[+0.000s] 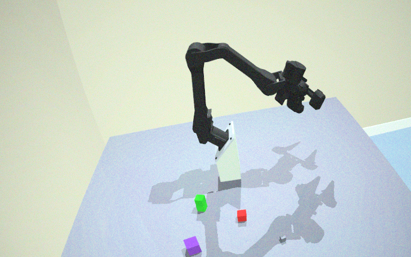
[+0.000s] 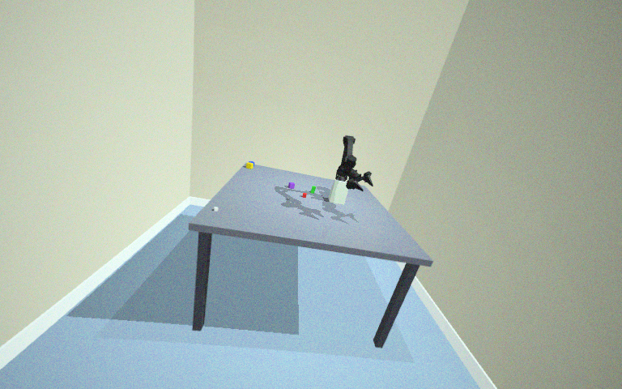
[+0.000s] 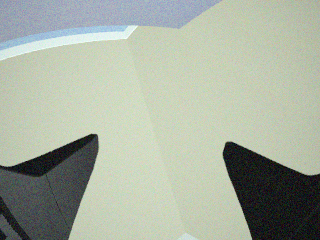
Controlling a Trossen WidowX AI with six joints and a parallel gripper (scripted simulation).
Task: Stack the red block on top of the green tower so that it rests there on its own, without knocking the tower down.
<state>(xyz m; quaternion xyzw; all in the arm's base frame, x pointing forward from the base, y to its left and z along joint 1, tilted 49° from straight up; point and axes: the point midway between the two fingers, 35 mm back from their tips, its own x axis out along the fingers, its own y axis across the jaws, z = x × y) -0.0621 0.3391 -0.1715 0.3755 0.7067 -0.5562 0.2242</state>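
The red block (image 1: 241, 215) (image 2: 304, 194) lies on the grey table (image 1: 344, 152) (image 2: 257, 219), to the right of the green tower (image 1: 200, 202) (image 2: 313, 189), which stands upright. The two are apart. My gripper (image 1: 306, 102) (image 2: 365, 181) (image 3: 163, 146) is open and empty. It is raised high above the table's far side, well away from both blocks. The wrist view shows only walls, floor and a strip of table along the top edge; no block appears there.
A purple block (image 1: 192, 246) (image 2: 291, 185) lies in front of the green tower. The arm's white base mount (image 1: 229, 165) (image 2: 338, 192) stands just behind the blocks. A yellow and blue block (image 2: 249, 164) sits at a far table corner, and a small white thing (image 2: 215, 208) near the left edge.
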